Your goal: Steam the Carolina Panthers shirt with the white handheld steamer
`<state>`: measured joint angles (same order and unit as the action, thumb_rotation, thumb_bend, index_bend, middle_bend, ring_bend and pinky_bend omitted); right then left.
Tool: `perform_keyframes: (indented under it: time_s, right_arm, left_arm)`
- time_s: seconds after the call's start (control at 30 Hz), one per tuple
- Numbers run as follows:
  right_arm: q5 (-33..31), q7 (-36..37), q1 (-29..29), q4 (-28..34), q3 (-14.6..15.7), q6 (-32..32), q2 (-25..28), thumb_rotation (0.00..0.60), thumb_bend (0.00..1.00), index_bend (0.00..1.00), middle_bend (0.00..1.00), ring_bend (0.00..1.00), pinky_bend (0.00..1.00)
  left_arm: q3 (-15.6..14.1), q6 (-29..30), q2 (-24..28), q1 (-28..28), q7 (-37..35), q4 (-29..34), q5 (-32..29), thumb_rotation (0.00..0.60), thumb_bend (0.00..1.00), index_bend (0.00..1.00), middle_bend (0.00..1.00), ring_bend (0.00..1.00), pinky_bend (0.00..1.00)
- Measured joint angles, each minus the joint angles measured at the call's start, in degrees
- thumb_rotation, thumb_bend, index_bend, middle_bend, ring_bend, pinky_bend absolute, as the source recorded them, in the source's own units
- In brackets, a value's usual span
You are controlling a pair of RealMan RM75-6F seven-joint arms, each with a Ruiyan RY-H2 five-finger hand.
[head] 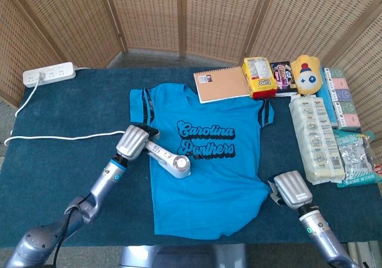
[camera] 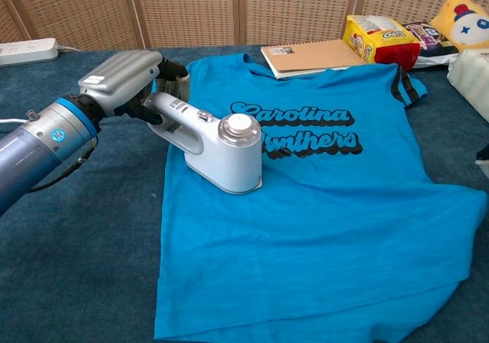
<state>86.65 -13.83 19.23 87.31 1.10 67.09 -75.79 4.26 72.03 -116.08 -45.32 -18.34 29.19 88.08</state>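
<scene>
Our left hand (camera: 126,79) grips the handle of the white handheld steamer (camera: 214,146), with the fingers wrapped around it. Our right hand (head: 292,188) rests at the lower right edge of the shirt; we cannot tell if its fingers are open or closed. On the dark blue table (head: 59,116) the blue Carolina Panthers shirt (head: 209,184) lies flat, its printed letters facing up. On the shirt's left half stands the steamer, its sole touching the cloth, just left of the letters. Behind the collar lies a spiral notebook (head: 221,83), and beside it a yellow snack bag (head: 258,77). A white power strip (head: 49,74) sits at the far left corner.
</scene>
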Motion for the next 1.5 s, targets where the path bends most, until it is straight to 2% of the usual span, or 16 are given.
perform_keyframes:
  time_s: [0.43,0.73,1.27,1.5]
  right_arm:
    - [-0.14,-0.09,0.16,-0.02,-0.07,-0.28,-0.15,0.600,0.32,0.72,0.67,0.66,0.69]
    - [-0.24,-0.30,0.45,-0.05,-0.16,-0.67,-0.44,0.600,0.32,0.72,0.67,0.66,0.70]
    - [-0.35,-0.81,0.72,0.35,-0.28,-0.84,-0.40,0.600,0.32,0.72,0.67,0.66,0.69]
    - [-0.45,-1.26,0.80,0.72,-0.30,-0.88,-0.33,0.600,0.32,0.72,0.67,0.66,0.69]
  left_arm:
    - [1.26,0.45,1.51,0.92,-0.46,-0.17,-1.02,0.600,0.41,0.52,0.62,0.59,0.64]
    - [1.41,-0.27,2.86,2.08,-1.01,-3.51,-1.75,0.600,0.41,0.52,0.62,0.59,0.64]
    - [5.85,0.73,5.73,4.78,-6.17,-3.61,-6.57,0.600,0.41,0.52,0.62,0.59,0.64]
    - [6.51,1.99,7.12,6.20,-7.29,-2.65,-7.27,0.600,0.41,0.52,0.62,0.59,0.64]
